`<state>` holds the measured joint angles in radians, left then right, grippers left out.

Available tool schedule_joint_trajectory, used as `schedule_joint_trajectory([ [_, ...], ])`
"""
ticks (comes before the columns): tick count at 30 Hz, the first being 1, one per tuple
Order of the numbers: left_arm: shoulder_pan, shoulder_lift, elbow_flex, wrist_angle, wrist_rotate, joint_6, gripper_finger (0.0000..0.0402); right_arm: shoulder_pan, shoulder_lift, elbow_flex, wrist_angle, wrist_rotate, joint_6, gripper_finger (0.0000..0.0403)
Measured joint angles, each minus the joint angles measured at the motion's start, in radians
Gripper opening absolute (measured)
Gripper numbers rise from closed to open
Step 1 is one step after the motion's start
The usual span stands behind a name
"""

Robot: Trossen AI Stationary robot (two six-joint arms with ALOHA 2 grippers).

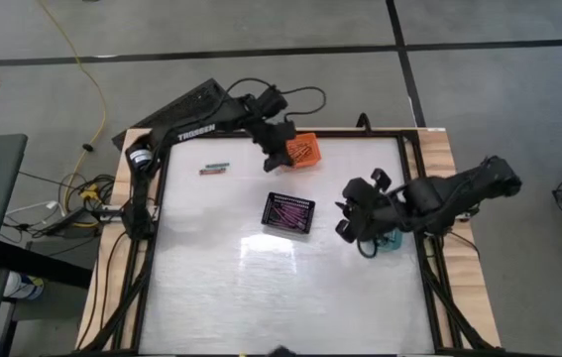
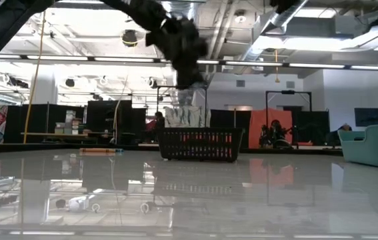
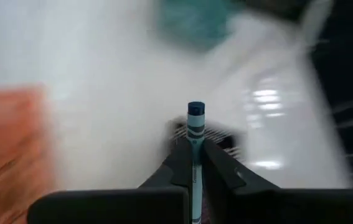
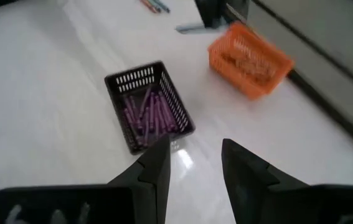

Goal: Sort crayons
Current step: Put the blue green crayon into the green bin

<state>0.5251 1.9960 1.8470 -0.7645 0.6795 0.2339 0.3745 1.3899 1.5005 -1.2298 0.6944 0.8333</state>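
Item: we hold one blue crayon (image 3: pixel 195 143) clamped in the left gripper (image 3: pixel 193 163), long axis pointing straight out between the fingers, above the orange basket (image 1: pixel 302 150). The teal basket (image 1: pixel 391 241) lies across the table beneath the right gripper (image 4: pixel 193 163), fingers apart, empty. Arm lettering: "TROSSEN".

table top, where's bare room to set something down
The table's near half below the black basket is bare. Also free: between the loose crayons and black basket. Crowded: the far edge by the orange basket and the right side by the teal basket.
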Motion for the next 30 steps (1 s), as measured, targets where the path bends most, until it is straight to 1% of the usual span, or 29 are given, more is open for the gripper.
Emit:
schedule_joint_trajectory([
  [2,-0.030,-0.013,0.016,0.022,0.107,-0.017,0.0000,0.018,-0.010,-0.060,0.046,0.025,0.058,0.0137],
  [4,-0.066,-0.034,0.027,0.060,0.170,-0.019,0.0000,0.021,-0.024,-0.123,0.146,0.037,0.073,0.0137],
  [8,-0.120,-0.101,0.027,0.097,0.219,-0.005,0.0000,0.009,-0.044,-0.222,0.360,0.040,0.026,0.0137],
  [10,-0.134,-0.138,0.027,0.104,0.240,0.002,0.0000,-0.003,-0.049,-0.250,0.433,0.043,-0.013,0.0137],
  [16,-0.169,-0.231,0.028,0.209,0.262,-0.016,0.0000,-0.060,-0.055,-0.285,0.636,0.042,-0.196,0.0137],
  [19,-0.179,-0.259,0.028,0.233,0.285,-0.020,0.0000,-0.089,-0.056,-0.286,0.763,0.035,-0.328,0.0137],
  [23,-0.185,-0.270,0.028,0.233,0.282,-0.022,0.0000,-0.121,-0.056,-0.286,0.982,-0.041,-0.527,0.0137],
  [28,-0.185,-0.278,0.028,0.232,0.277,-0.031,0.0000,-0.154,-0.056,-0.286,1.096,-0.088,-0.624,0.0137],
  [30,-0.186,-0.283,0.028,0.242,0.278,-0.029,0.0000,-0.164,-0.056,-0.286,1.141,-0.135,-0.660,0.0137],
])
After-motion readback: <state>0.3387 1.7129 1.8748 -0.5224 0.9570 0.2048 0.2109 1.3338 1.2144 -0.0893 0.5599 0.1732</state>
